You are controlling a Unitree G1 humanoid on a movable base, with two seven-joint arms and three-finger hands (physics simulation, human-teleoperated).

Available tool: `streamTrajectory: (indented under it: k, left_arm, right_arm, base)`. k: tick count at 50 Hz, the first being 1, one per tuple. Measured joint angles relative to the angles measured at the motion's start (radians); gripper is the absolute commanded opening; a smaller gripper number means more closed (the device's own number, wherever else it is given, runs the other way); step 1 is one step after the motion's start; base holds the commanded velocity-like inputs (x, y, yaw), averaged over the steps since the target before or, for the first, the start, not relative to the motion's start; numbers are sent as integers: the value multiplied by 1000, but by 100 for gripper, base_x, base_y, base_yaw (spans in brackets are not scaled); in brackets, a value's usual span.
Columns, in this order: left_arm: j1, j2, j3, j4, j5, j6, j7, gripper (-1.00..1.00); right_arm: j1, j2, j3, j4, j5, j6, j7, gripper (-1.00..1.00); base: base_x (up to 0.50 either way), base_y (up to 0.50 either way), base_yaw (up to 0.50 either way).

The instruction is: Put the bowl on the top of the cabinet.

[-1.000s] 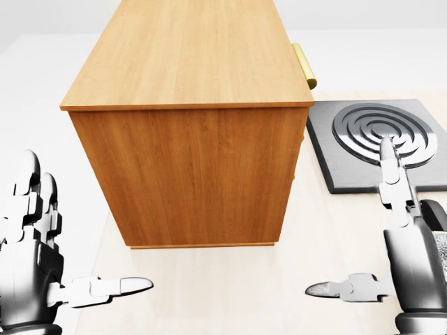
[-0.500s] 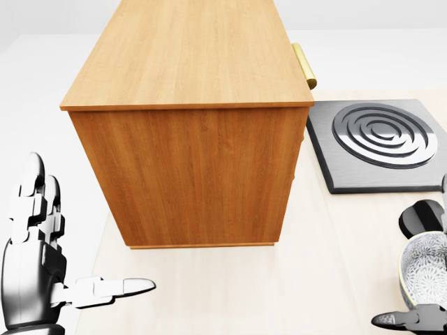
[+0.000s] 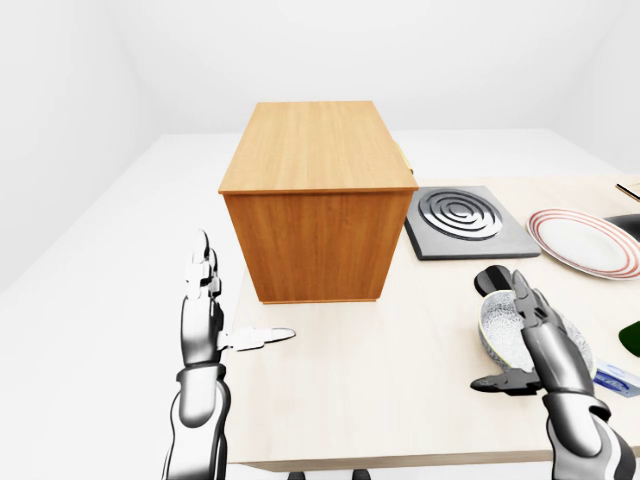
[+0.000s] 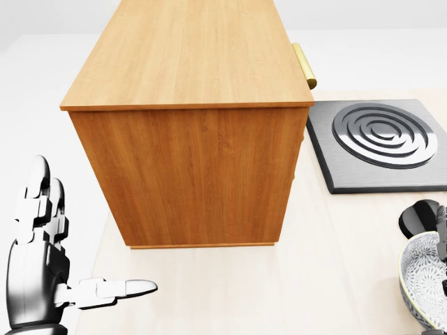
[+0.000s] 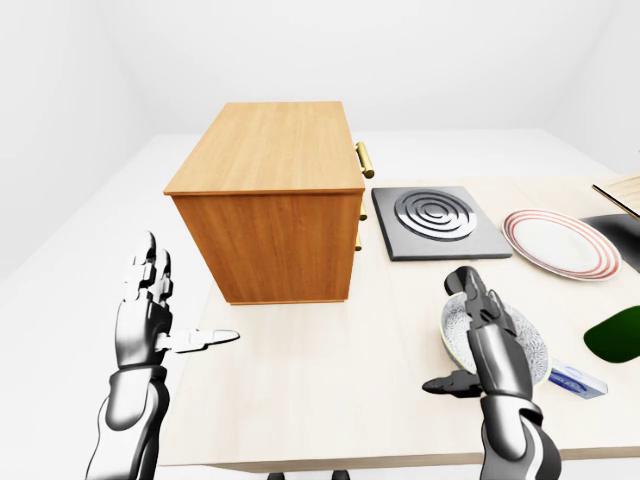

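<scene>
The patterned white bowl (image 3: pixel 497 325) sits on the light table at the lower right of the left-eye view; its rim also shows at the head view's right edge (image 4: pixel 421 273). My right hand (image 3: pixel 500 335) is open, with its fingers standing over the bowl's right side and its thumb stretched out below the bowl, not closed on it. The wooden cabinet (image 3: pixel 315 145) stands at the centre, with its flat top bare. My left hand (image 3: pixel 240 300) is open and empty, raised to the left of the cabinet.
A grey hob plate (image 3: pixel 460 215) with rings lies to the right of the cabinet, then a red-rimmed plate (image 3: pixel 585 240). A small black round thing (image 4: pixel 419 218) sits just above the bowl. A blue-white packet (image 3: pixel 615 380) and a dark green thing (image 5: pixel 615 335) lie at the right edge.
My right hand has moved from over the hob plate down and right, almost out of the head view, to the bowl. The bowl now shows. My left hand has barely moved.
</scene>
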Motion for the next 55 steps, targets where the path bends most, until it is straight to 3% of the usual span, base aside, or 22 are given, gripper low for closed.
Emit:
streamTrajectory:
  k: [48,49,50,51,55]
  left_arm:
    - [-3,0,-4,4,1,0,0,100]
    - [-3,0,-4,4,1,0,0,100]
    - [-3,0,-3,5,1,0,0,100]
    - [-3,0,-3,5,1,0,0,100]
    - [-3,0,-4,4,0,0,-1,100]
  right_arm:
    - [40,-67,5,229,-179,0,-13,100]
    - [41,-68,4,230,-181,0,-13,14]
    - [42,-69,4,226,-184,0,-13,-91]
    - [43,-71,3,227,-185,0,-13,-100]
    - [46,-72,3,235,-188,0,-16,-100]
  base:
    - [0,0,0]
    - [0,0,0]
    - [0,0,0]
    - [0,0,0]
    - [0,0,0]
